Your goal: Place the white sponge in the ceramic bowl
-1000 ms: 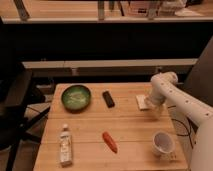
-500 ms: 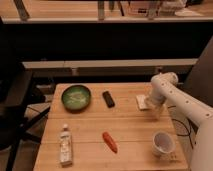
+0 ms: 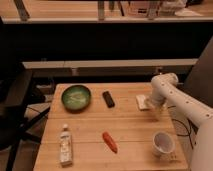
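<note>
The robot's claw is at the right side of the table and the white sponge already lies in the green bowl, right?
Not quite. The camera view shows the white sponge on the table at the right, beside the claw; the ceramic bowl stands at the left without it. The claw's place is as you said.

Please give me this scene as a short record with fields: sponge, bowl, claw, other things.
sponge: white pad, flat on table, right side
bowl: green, left rear, sponge not in it
claw: at the sponge's right edge, contact unclear
others: black bar, orange carrot, bottle lying down, white cup
</note>
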Controlling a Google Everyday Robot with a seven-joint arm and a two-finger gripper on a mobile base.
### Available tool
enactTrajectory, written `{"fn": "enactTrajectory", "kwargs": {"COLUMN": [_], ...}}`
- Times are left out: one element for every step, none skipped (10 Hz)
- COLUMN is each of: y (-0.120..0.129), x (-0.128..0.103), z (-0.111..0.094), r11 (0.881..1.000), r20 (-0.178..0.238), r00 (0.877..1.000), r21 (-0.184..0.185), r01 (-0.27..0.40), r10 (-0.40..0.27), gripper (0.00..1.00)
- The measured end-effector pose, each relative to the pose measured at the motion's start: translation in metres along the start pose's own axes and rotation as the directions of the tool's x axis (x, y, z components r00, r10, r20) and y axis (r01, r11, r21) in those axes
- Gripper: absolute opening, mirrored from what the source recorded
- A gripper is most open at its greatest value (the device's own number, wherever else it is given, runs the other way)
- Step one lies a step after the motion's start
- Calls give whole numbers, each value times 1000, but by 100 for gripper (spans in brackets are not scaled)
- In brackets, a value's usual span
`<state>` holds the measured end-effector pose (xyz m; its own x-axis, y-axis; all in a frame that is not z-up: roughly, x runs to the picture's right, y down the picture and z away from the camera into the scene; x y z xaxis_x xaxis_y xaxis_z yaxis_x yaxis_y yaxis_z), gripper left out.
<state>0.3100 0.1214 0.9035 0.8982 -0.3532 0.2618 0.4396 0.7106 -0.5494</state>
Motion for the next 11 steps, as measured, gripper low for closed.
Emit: {"fn": "enactTrajectory", "kwargs": {"y": [0, 0, 0, 0, 0, 1, 1, 2, 3, 5, 5], "x": [0, 0, 0, 0, 0, 0, 0, -1, -2, -2, -2], "z": [0, 0, -1, -1, -1, -1, -2, -4, -6, -9, -9], "r11": [1000, 1000, 1000, 1000, 1000, 1000, 1000, 1000, 1000, 1000, 1000], "r20": [2, 2, 4, 5, 5, 6, 7, 7, 7, 5, 5], "r00": [1000, 1000, 1000, 1000, 1000, 1000, 1000, 1000, 1000, 1000, 1000], "r21": [1, 1, 2, 3, 4, 4, 4, 2, -1, -3, -4], "r01": [1, 0, 1, 2, 2, 2, 3, 5, 7, 9, 9], "r10": [-1, 0, -1, -2, -2, -2, -3, -5, -7, -9, -9], "gripper": [76, 73, 67, 69, 70, 68, 61, 50, 41, 29, 20]}}
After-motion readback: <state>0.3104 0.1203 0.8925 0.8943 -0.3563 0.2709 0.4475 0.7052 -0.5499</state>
